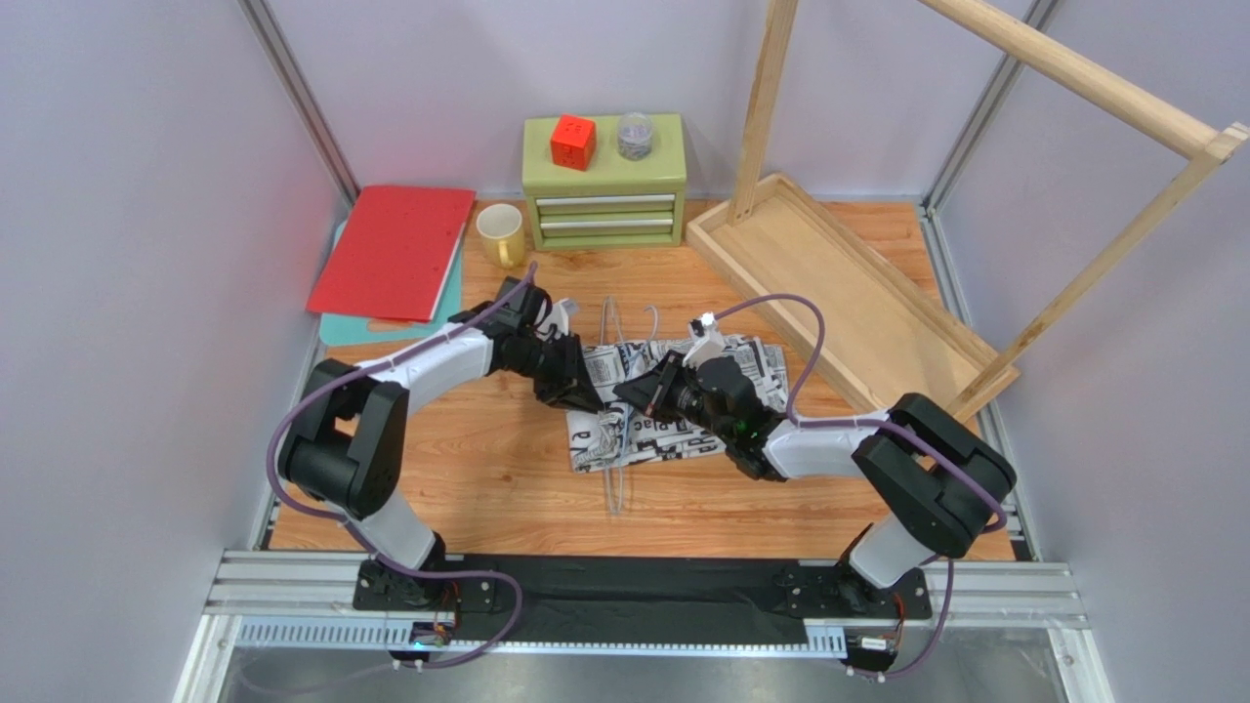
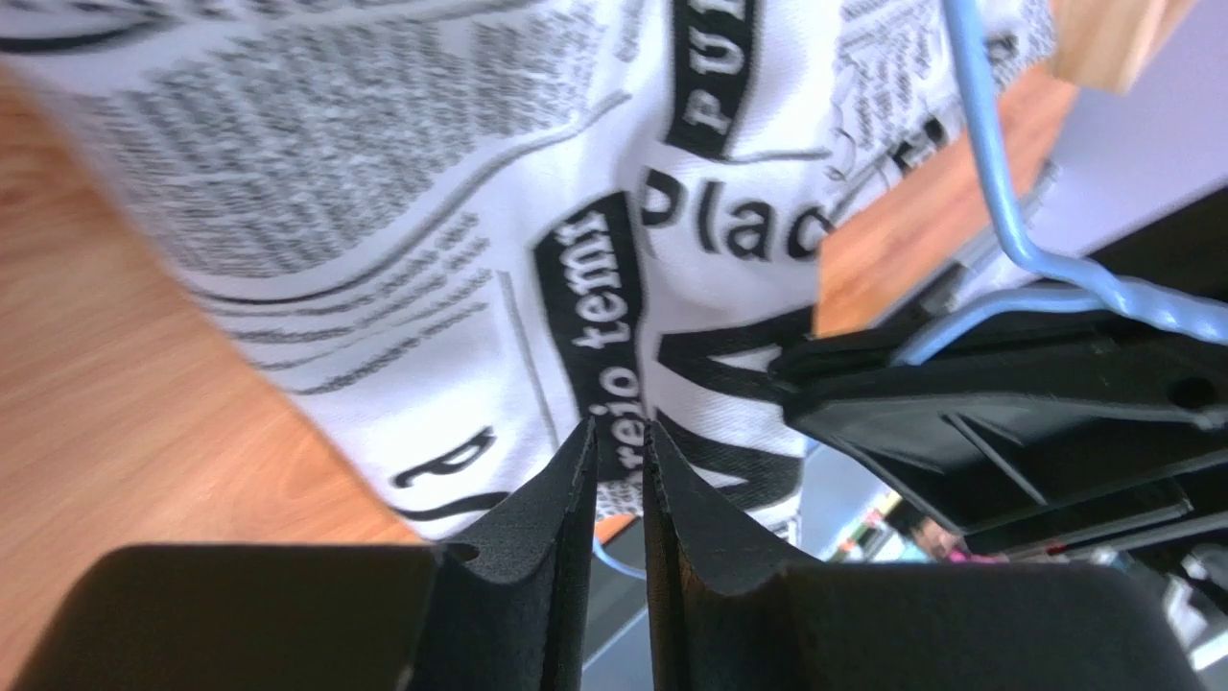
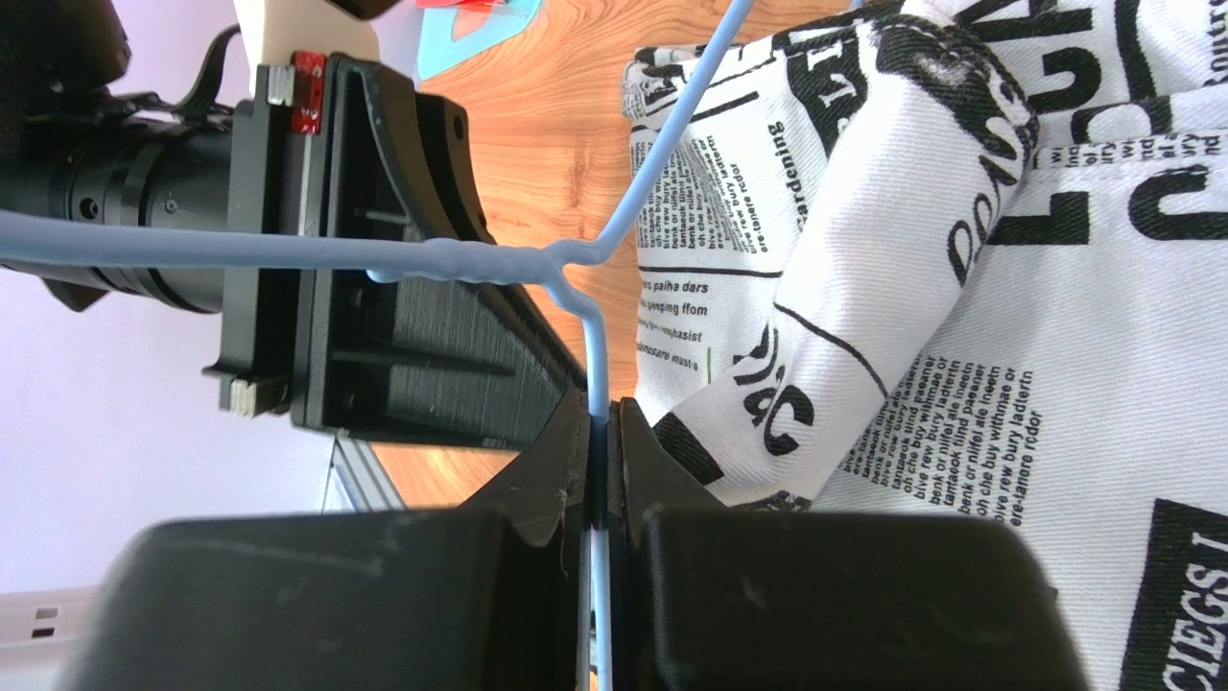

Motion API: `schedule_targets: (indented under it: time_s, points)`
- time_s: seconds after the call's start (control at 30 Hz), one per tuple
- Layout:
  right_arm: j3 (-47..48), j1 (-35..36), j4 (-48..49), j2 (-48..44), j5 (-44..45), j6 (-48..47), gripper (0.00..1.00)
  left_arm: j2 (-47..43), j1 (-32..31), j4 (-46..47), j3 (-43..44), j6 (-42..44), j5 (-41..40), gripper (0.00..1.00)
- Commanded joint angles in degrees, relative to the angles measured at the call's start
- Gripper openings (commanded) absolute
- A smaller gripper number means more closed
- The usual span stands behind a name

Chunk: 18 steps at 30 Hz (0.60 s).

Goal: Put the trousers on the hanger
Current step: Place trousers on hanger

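We judged the trousers (image 2: 433,216) limp and light: left gripper (image 2: 620,432) was empty above the cloth, jaws nearly closed; right gripper (image 3: 603,418) clamped its jaws tight on the hanger (image 3: 433,262), thin slippery wire

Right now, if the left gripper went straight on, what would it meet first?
The trousers: the left gripper's jaws are empty, and the cloth fills the way ahead. The hanger lies off to the right; depth beyond unclear.

The trousers (image 1: 609,437) lie on the table (image 1: 484,476), seemingly over the hanger (image 1: 622,491), before the drawers (image 1: 605,205).
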Motion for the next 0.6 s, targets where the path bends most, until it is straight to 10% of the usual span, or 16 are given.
schedule_targets:
  time_s: [0.0,0.2,0.43,0.57]
  points:
    - [1.48,0.16,0.99,-1.51,-0.05,0.43,0.00,0.13,-1.01,9.36,-2.82,-3.98,10.01,0.23]
    - [1.56,0.16,0.90,-1.25,0.04,0.52,0.00,5.84,-6.45,16.78,-3.97,-12.96,9.59,0.21]
    - [2.70,0.16,-1.03,-0.72,-0.14,0.87,0.00,14.11,-7.34,4.41,0.33,-14.28,-9.20,0.32]
    - [4.28,0.08,-3.83,-0.90,-0.05,-0.09,0.00,9.47,-6.64,4.13,0.86,-11.74,-3.44,0.42]
